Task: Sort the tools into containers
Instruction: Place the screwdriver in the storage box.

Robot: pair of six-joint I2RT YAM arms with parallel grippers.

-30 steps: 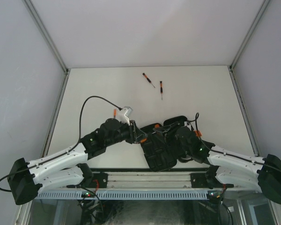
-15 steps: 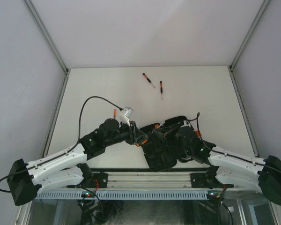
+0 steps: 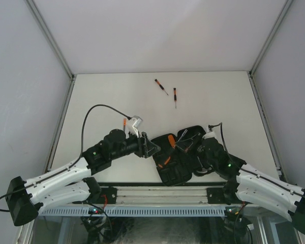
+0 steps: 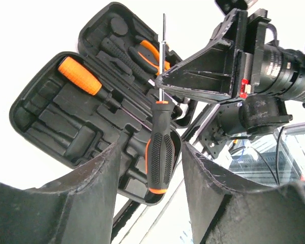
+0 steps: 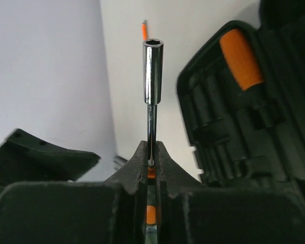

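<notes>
Screwdriver (image 4: 160, 152), with a ribbed black-and-orange handle and a thin steel shaft, hangs over the open tool case (image 4: 40, 127) at the middle of the desk's (image 3: 117, 96) near edge. The right fingers (image 5: 134, 168) pinch its shaft. The left fingers (image 4: 91, 183) stand wide with the handle just beyond their tips, not touching it. This looks like a handover. The next move probably calls for lowering it into a matching moulded slot in the hard black plastic.
</notes>
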